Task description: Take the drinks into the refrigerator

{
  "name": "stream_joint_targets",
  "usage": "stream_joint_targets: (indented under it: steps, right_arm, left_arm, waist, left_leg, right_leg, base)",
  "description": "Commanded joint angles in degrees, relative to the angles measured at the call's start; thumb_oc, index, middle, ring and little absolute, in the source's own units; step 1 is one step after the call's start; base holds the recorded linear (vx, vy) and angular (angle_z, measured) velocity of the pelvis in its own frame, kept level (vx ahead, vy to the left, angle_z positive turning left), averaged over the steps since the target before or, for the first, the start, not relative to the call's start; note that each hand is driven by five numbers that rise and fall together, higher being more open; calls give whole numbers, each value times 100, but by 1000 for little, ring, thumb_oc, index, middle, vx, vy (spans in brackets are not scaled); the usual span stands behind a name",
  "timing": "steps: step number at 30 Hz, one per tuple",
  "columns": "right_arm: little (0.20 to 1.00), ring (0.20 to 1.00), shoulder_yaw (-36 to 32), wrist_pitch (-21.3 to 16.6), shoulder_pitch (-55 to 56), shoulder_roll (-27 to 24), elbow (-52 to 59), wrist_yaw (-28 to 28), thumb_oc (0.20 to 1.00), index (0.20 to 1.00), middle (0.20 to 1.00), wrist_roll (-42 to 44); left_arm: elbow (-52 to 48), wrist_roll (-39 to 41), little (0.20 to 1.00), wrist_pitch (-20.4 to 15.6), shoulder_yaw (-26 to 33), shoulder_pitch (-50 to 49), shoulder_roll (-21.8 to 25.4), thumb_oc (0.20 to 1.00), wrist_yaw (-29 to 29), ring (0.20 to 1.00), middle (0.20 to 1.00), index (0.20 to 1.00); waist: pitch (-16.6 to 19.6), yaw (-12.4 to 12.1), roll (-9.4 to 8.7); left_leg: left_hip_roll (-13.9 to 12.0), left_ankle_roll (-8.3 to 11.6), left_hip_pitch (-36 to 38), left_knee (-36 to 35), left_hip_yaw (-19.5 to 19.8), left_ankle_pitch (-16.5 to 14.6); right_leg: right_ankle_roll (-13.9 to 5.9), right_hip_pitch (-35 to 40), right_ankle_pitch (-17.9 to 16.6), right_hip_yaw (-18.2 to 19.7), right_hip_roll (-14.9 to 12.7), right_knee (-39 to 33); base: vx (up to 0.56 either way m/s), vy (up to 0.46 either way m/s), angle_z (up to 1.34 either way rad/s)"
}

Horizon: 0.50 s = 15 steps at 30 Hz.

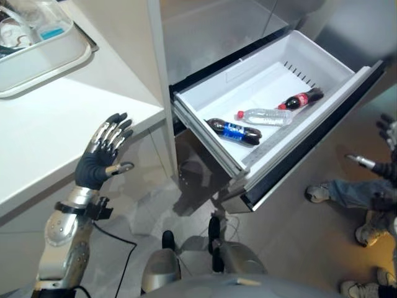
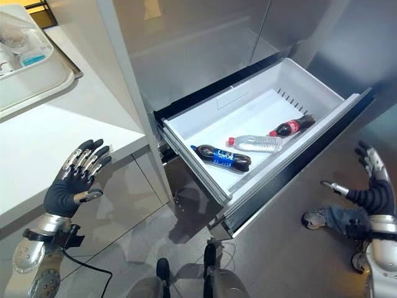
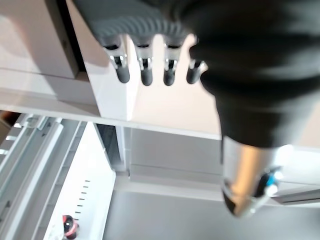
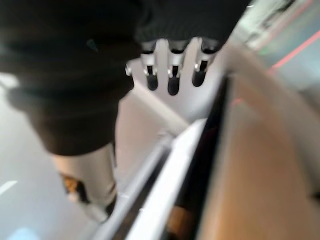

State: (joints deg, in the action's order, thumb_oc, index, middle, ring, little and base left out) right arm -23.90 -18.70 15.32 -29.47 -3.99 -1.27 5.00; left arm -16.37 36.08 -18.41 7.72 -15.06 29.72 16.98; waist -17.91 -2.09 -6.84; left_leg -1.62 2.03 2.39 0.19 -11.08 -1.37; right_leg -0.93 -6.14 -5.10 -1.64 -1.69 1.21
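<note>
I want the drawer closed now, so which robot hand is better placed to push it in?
Probably the right robot hand: it hangs open beside the pulled-out drawer front. The left robot hand is open by the counter, farther away.

Two cola bottles (image 1: 234,131) (image 1: 300,99), clear water bottle (image 1: 265,116), lying in open drawer (image 1: 260,65)

Some lettering can be made out: the blue label on the dark bottle (image 1: 234,131) stays unreadable, but the red label on the cola bottle (image 1: 300,99) reads Coca-Cola.
</note>
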Motion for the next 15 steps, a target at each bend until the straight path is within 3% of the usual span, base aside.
stream_joint_targets:
  steps: [1,8,9,10,11,15]
  right_arm:
    - [1000,1000,259,-183,-453,-10,-558,-352,1000,1000,1000,-76]
    - [1000,1000,1310,-125,-620,89,-1971,-227,1000,1000,1000,-37]
    - [548,548,1716,-93,-810,108,-2383,-178,548,548,548,-34]
    - [470,470,1731,-106,-835,105,-2412,-181,470,470,470,-30]
    - [200,200,1873,-84,-905,114,-2536,-154,200,200,200,-18]
    - [200,200,2519,-8,-1283,24,-2865,-75,200,200,200,-205]
  left_arm:
    - [-116,-236,1000,-492,63,-5,75,1000,-137,1000,1000,1000]
    - [-54,-249,1000,-589,-124,150,107,1000,-242,1000,1000,1000]
    - [-19,-257,1000,-609,-220,216,111,1000,-258,1000,1000,1000]
    - [-15,-258,1000,-612,-213,219,111,1000,-260,1000,1000,1000]
    - [-15,-254,1000,-611,-246,254,123,1000,-264,1000,1000,1000]
    - [32,-231,1000,-637,-363,334,157,1000,-286,1000,1000,1000]
  waist:
    - [20,44,-8]
    - [-12,7,18]
    - [-25,-34,40]
    - [-30,-28,36]
    - [-38,-48,54]
    - [-61,-157,113]
  left_leg:
    - [124,-219,43,191,203,-534]
    - [116,-190,108,139,194,-499]
    - [119,-180,112,130,201,-482]
    - [119,-180,114,129,201,-482]
    - [120,-174,113,129,206,-475]
    - [121,-158,117,124,239,-449]
  right_leg:
    - [-644,-97,341,26,-288,678]
    - [-644,-33,323,41,-282,615]
    - [-640,-11,320,29,-291,599]
    - [-640,-8,320,28,-290,597]
    - [-640,-7,320,16,-299,595]
    - [-626,17,328,-41,-320,589]
  base:
    - [-4,-5,-4]
    - [-7,-5,-7]
    - [-12,-14,-3]
    - [-15,-14,-3]
    - [0,0,0]
    - [3,-8,1]
